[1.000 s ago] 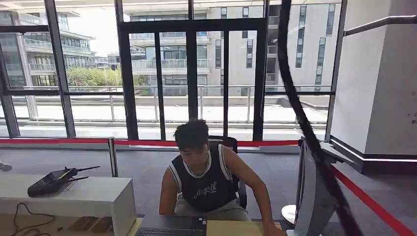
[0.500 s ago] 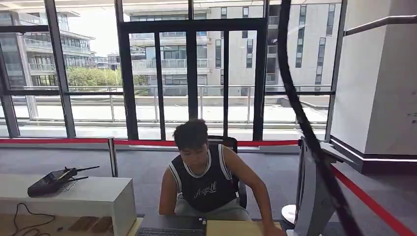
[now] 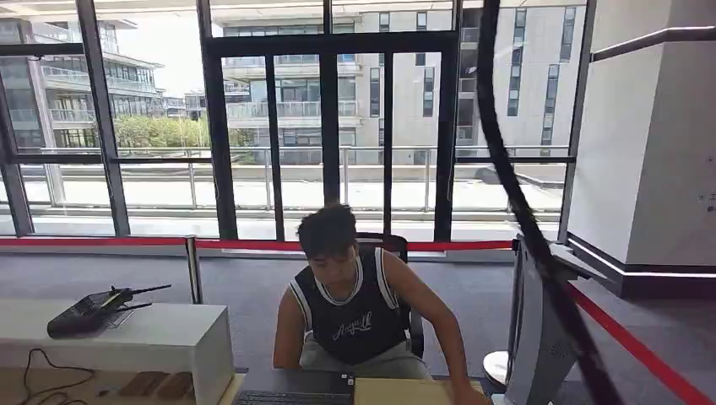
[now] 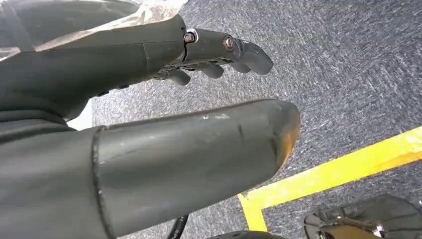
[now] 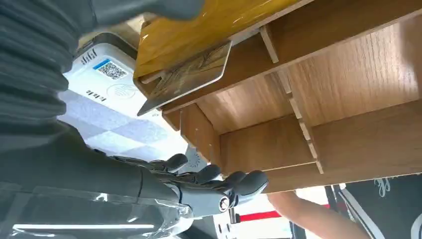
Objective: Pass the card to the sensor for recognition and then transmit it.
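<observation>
In the right wrist view a patterned card (image 5: 185,75) juts out from the edge of a wooden rack (image 5: 318,94), just over a white sensor box (image 5: 107,74) with a QR label. My right hand (image 5: 199,186) is close beside them. Its thumb lies near the rack's glossy yellow face and its fingers (image 5: 234,183) are spread well away from the card, with nothing between them. I cannot tell whether the thumb touches the card. My left hand (image 4: 209,89) hangs over grey carpet, fingers out straight, holding nothing.
A person (image 3: 355,312) sits behind the desk facing me, head down, one arm (image 5: 308,214) reaching to the desk's right. A grey stand (image 3: 536,337) rises at the right, and a black cable (image 3: 515,186) crosses the head view. A white bench (image 3: 169,337) carries a black device (image 3: 89,310). Yellow floor tape (image 4: 338,172) runs below my left hand.
</observation>
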